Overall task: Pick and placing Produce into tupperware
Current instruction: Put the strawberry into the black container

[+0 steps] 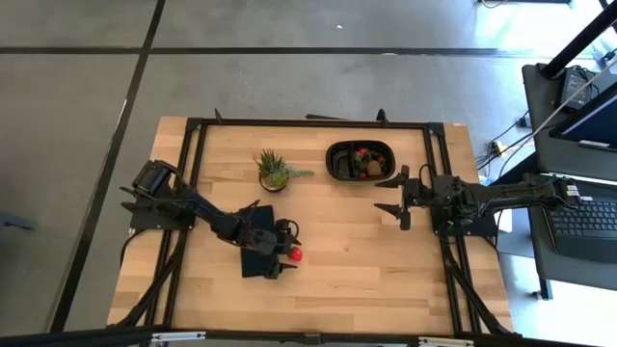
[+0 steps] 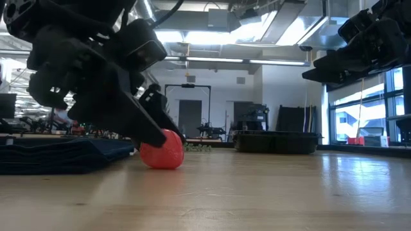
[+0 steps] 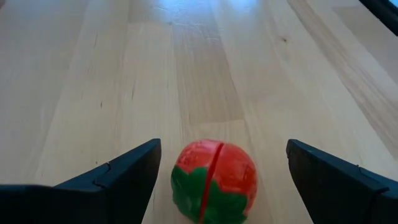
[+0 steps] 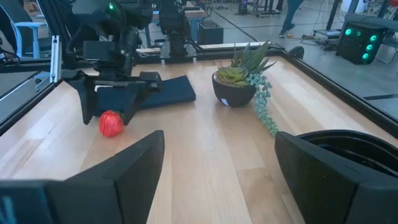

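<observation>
A red strawberry-like fruit (image 3: 214, 180) with a green cap lies on the bare wood, also seen in the high view as the red fruit (image 1: 296, 253), in the low view (image 2: 162, 149) and in the right wrist view (image 4: 111, 123). My left gripper (image 3: 221, 171) is open and low at the table, a finger on either side of the fruit, with gaps to both. The black oval tupperware (image 1: 359, 160) sits near the far edge and holds red and brownish fruit. My right gripper (image 1: 397, 200) hovers open just near of the tupperware.
A spiky green potted plant (image 1: 274, 171) stands left of the tupperware, trailing stems toward it. A flat dark pad (image 1: 256, 253) lies under my left arm. Bare wood spreads between the red fruit and the tupperware. A black frame (image 1: 313, 122) rims the table.
</observation>
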{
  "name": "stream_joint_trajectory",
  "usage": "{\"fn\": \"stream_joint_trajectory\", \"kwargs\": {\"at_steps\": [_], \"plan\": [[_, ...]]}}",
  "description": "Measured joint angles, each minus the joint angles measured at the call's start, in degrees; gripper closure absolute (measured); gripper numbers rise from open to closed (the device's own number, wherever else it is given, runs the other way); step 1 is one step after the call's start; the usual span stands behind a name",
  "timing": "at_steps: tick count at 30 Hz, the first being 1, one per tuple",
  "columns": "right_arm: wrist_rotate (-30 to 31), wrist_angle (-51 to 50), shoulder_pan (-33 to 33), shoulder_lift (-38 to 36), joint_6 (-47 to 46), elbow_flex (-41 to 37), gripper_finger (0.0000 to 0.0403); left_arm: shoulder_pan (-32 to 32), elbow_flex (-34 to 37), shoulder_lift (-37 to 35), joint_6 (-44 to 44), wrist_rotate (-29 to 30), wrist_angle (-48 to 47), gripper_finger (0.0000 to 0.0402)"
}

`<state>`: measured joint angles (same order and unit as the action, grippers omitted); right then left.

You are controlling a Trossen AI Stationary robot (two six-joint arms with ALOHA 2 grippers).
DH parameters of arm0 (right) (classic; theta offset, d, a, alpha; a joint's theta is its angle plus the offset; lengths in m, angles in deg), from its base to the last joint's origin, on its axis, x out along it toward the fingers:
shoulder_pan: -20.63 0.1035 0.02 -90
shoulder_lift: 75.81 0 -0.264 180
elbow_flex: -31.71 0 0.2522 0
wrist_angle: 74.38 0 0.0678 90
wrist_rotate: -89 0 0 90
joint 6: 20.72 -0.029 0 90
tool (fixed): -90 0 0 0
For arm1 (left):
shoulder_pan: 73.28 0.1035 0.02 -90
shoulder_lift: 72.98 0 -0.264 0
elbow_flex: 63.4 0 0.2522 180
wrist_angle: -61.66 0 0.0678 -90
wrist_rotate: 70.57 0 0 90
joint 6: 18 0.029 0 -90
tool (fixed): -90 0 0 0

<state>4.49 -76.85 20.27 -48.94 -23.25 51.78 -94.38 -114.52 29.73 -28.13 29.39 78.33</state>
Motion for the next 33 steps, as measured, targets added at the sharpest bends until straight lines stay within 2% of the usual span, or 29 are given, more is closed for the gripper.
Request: {"fn": "stream_joint_trajectory", "kwargs": {"at_steps": [5,19,24,33], "plan": [[0.0,0.0,0.0,0.0,0.0,0.0,0.0097,0.4,0.0,0.1,0.0,0.0,0.1,0.0063],[0.0,0.0,0.0,0.0,0.0,0.0,0.0097,0.4,0.0,0.2,-1.0,0.4,-1.4,0.0086],[0.0,0.0,0.0,0.0,0.0,0.0,0.0097,1.0,0.0,2.7,-1.5,0.3,-0.3,0.0093],[0.0,-0.1,0.0,0.0,0.2,0.0,0.0097,1.3,0.0,3.1,-1.4,-0.2,1.0,0.0120]]}}
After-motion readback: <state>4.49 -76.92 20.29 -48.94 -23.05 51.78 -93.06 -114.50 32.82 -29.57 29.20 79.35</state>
